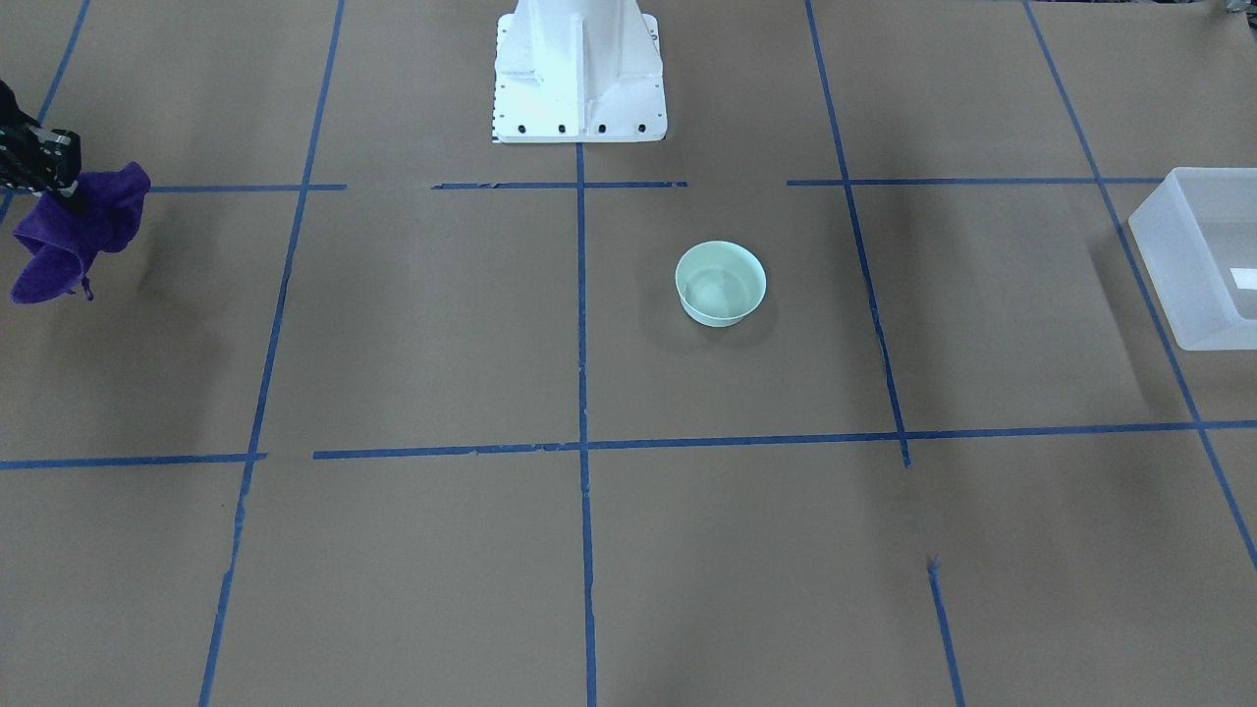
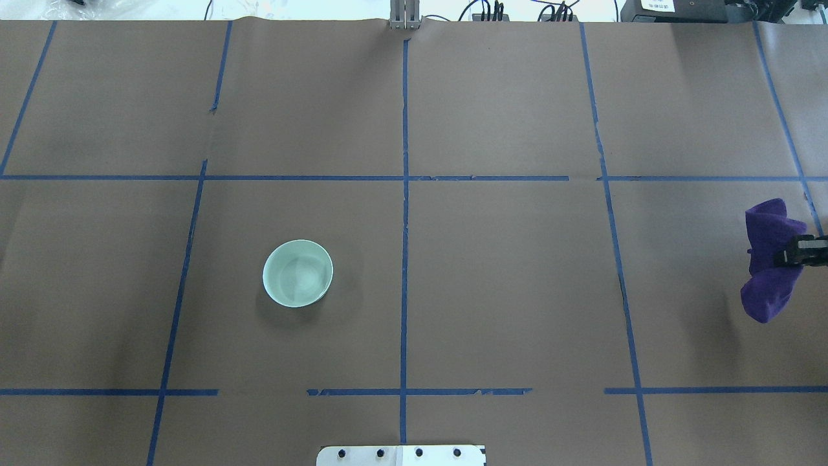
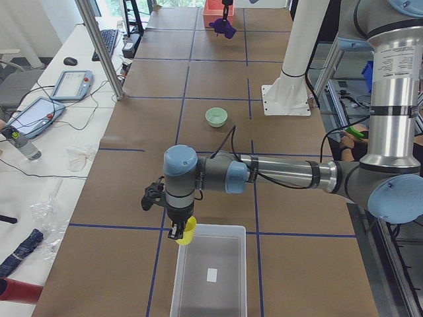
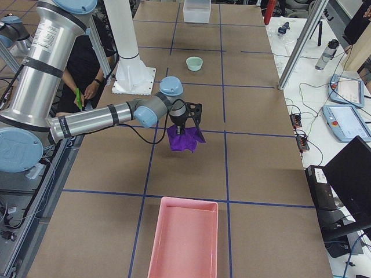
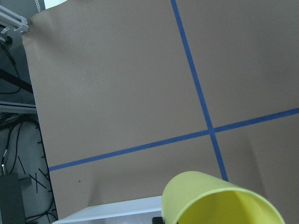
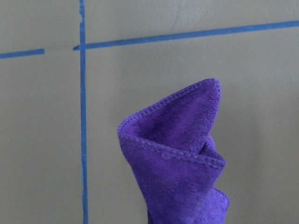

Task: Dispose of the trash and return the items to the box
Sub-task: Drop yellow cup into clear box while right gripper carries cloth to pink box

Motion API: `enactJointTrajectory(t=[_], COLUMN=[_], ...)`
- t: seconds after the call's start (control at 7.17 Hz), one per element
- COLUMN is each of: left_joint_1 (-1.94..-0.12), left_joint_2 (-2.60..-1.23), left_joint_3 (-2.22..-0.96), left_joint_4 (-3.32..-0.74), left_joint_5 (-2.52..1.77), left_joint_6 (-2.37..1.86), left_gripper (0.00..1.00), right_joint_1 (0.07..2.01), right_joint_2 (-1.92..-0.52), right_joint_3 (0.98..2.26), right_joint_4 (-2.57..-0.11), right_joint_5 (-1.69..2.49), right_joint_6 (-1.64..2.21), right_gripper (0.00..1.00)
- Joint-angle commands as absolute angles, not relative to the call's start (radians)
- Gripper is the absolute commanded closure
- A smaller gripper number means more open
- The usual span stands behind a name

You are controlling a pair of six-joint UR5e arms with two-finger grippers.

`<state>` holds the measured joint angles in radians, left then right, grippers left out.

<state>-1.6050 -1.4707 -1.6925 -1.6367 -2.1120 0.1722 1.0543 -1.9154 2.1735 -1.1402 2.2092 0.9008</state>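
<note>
Cup (image 3: 187, 232) at box (image 3: 218, 227) corner (cloth (image 4: 182, 141) aloft)

A pale green bowl (image 1: 720, 283) stands upright on the brown paper (image 1: 432, 324) covering the table. It is near the central line of the blue tape (image 1: 582, 314) grid and the white mounting base (image 1: 577, 74). A purple cloth (image 2: 766, 285) hangs above the paper, folded to a peak, well apart from the bowl. 1 pink bin (image 4: 184, 240) sits at the table's end near it. 2 teach pendants (image 3: 69, 84) lie on a side desk (image 3: 26, 191).

Brown-papered table (image 2: 504, 291) with blue tape grid (image 2: 404, 285)
</note>
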Motion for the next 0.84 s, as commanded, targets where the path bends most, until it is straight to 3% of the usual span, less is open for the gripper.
enactJointTrajectory(t=[0.0, 0.28, 0.7], left_joint_1=[-1.601, -1.576, -1.507], left_joint_2=[-1.373, -1.37, -1.37], left_joint_3=[-1.61, -1.482, -1.453], left_joint_4=[-1.823, -1.951, -1.98], left_joint_5=[-2.201, -2.287, -2.361], left_joint_6=[0.123, 0.121, 0.118], left_gripper=[1.0, 1.0, 1.0], right_joint_1=[1.138, 1.186, 1.304], right_joint_2=[-1.875, -1.875, -1.841], right_joint_3=[2.186, 2.187, 2.201], right_joint_4=[-1.155, -1.184, -1.36], right_joint_5=[2.279, 2.299, 2.33], right_joint_6=[0.864, 0.767, 0.539], right_gripper=[1.0, 1.0, 1.0])
